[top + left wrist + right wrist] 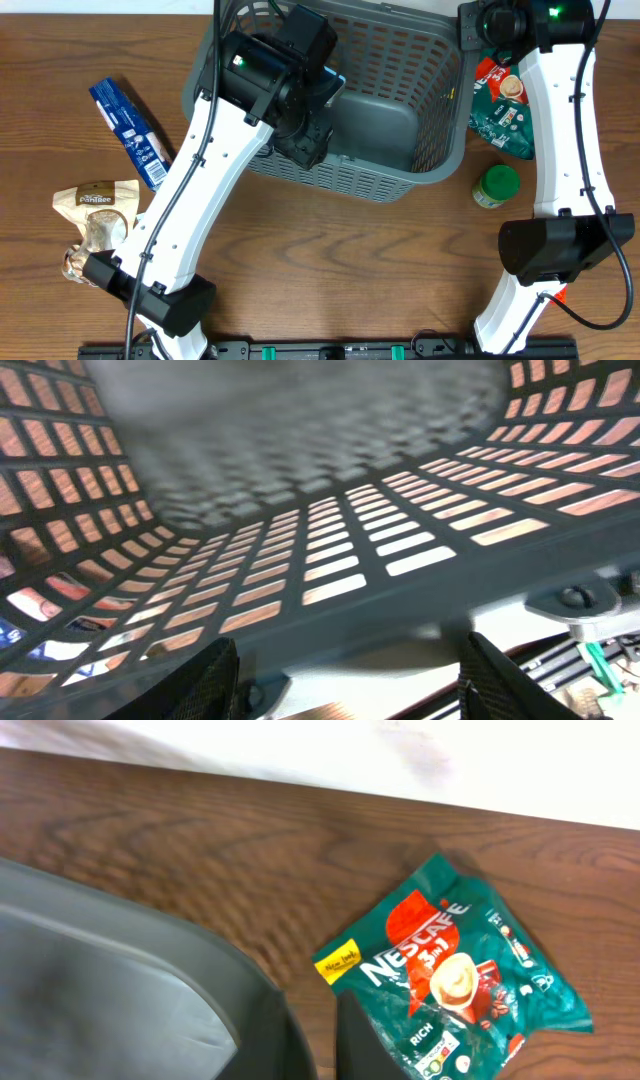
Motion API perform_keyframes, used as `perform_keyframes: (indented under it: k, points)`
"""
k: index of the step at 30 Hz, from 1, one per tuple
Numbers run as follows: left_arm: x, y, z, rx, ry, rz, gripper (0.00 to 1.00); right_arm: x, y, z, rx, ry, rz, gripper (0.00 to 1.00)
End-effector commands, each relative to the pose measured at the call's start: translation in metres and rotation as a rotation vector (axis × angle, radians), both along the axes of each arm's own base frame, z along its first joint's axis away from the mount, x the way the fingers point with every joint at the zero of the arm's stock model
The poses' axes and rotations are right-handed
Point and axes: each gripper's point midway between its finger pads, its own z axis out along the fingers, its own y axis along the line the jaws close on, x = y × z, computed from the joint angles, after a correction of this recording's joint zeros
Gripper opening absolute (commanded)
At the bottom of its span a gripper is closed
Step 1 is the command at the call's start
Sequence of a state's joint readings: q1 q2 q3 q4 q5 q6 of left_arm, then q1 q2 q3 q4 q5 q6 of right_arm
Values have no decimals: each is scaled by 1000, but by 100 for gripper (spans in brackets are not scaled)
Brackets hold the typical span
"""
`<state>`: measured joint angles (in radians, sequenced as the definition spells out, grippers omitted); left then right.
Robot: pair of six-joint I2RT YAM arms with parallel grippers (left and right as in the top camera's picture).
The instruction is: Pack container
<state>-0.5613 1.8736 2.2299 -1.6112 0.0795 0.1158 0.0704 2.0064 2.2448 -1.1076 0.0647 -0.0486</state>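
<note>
Both jaws empty: left gripper (345, 680) half open over the basket (440, 175), right gripper (312, 1045) narrowly parted near the Nescafé pouch (455, 985).

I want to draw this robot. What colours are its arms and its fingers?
Both arms are white tubes with chunky black joints. Black cables run along the left arm and the right arm. Small green lights glow near the wrists. The left gripper has black fingers with a woven, carbon-like look. The right gripper's fingers are dark and smooth.
</note>
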Motion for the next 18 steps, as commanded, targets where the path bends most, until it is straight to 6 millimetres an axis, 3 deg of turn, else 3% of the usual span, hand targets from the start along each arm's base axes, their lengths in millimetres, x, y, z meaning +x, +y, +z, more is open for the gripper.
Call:
perform_keyframes:
  k: [1,11,16,18]
  points:
    - [-1,29,-6,131,2,32,56,-1,6,-4,-23,17,22,12]
    - [32,33,12,90,-153,84,57,-12,29,-4,-34,45,77,23]
    - [57,51,33,71,-287,183,57,-29,31,30,6,12,44,28]
    - [65,63,45,57,-335,233,57,-43,30,53,13,-8,40,39]
